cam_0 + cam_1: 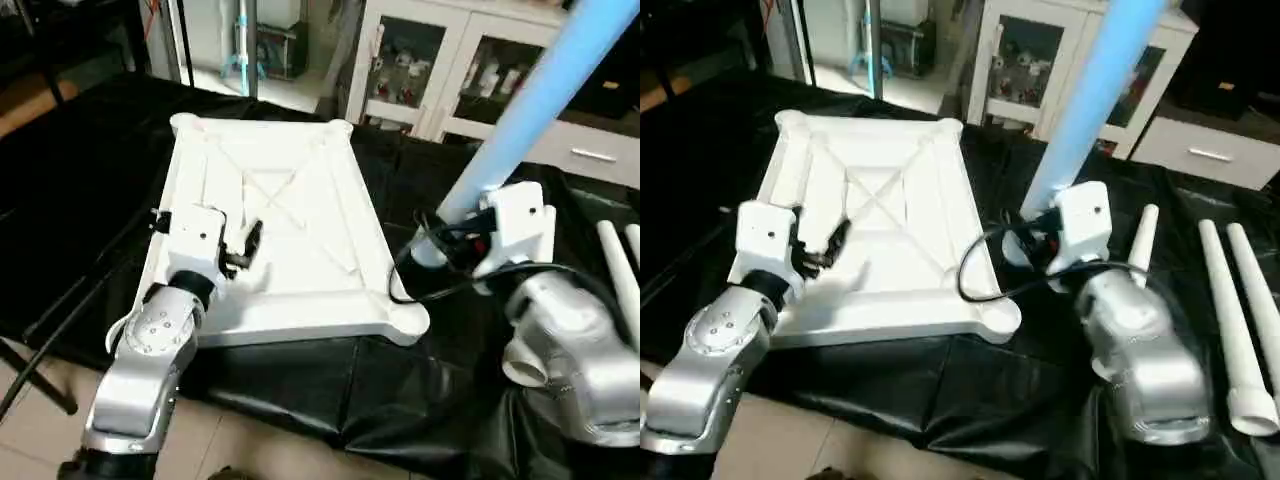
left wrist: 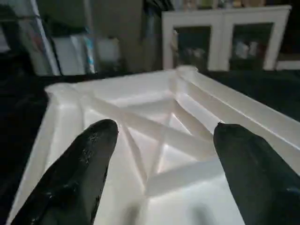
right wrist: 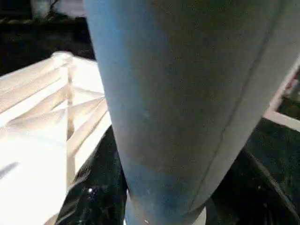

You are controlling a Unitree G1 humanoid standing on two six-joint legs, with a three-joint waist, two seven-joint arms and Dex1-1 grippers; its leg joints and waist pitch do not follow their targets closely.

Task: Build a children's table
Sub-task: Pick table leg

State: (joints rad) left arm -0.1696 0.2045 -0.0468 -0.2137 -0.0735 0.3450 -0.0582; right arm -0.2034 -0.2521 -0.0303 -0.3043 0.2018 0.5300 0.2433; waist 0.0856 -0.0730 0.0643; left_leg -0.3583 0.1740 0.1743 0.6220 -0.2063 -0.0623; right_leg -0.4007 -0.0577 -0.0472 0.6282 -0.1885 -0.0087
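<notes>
Right of the upturned top (image 1: 300, 190), the right gripper (image 1: 445, 245) clamps a tilted leg (image 1: 520, 110) near its base (three more legs (image 1: 1225, 300) lie right), so it may miss the near-right socket (image 1: 405, 322), while the wide-open, empty left gripper (image 1: 245, 250) leaves the top free to slide.

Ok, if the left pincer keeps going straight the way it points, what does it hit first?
Most likely nothing on the table, not even the ribbed underside of the table top. The left pincer stands open over it, aimed along the crossing ribs toward the far rim; depth is hard to judge, but it should pass above both the ribs and the rim.
</notes>
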